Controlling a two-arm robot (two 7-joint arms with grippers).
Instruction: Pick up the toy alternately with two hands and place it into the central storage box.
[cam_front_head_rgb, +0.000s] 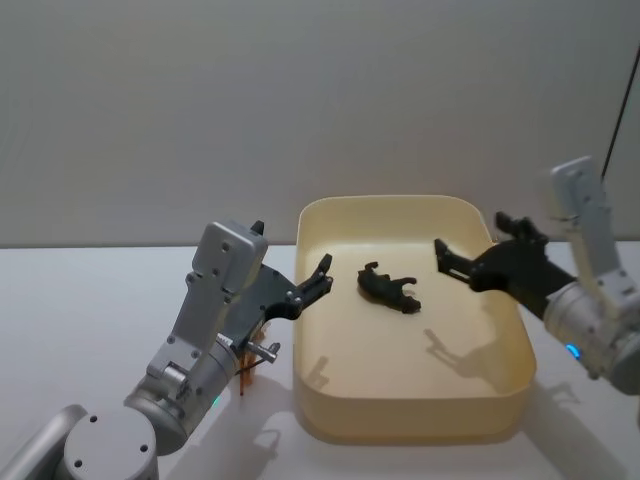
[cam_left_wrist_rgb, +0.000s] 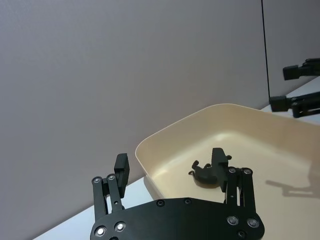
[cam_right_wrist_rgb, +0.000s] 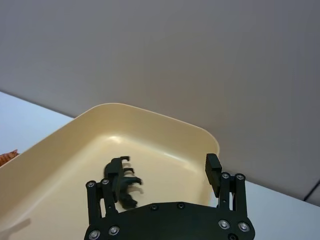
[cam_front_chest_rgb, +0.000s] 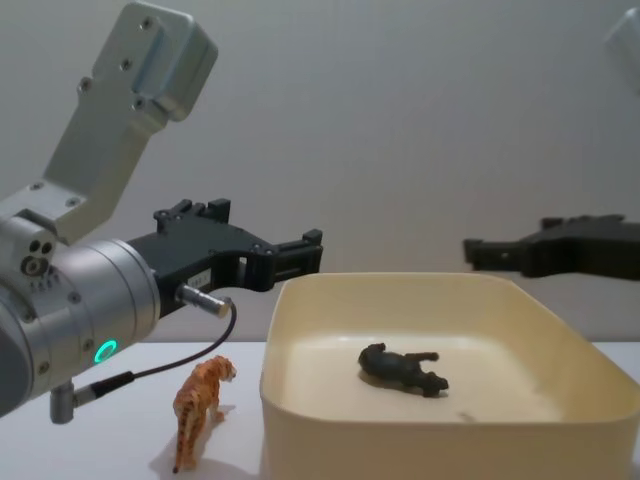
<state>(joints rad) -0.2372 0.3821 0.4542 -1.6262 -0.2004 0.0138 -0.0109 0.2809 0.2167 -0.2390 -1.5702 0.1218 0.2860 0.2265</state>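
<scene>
The central storage box (cam_front_head_rgb: 510, 400) is a cream-yellow tub in the middle of the white table. A black animal toy (cam_front_head_rgb: 390, 288) lies on its side on the tub's floor, also seen in the chest view (cam_front_chest_rgb: 402, 368). An orange tiger toy (cam_front_chest_rgb: 200, 400) stands on the table just left of the tub, beneath my left arm. My left gripper (cam_front_head_rgb: 322, 275) hovers open and empty above the tub's left rim. My right gripper (cam_front_head_rgb: 468, 234) hangs open and empty over the tub's right side, to the right of the black toy (cam_right_wrist_rgb: 124, 172). Neither gripper touches a toy.
A plain grey wall stands right behind the table. White tabletop stretches to the left of the tub (cam_front_chest_rgb: 300, 420) and of the tiger. A thin cable loops from my left wrist (cam_front_chest_rgb: 150, 372) down near the tiger.
</scene>
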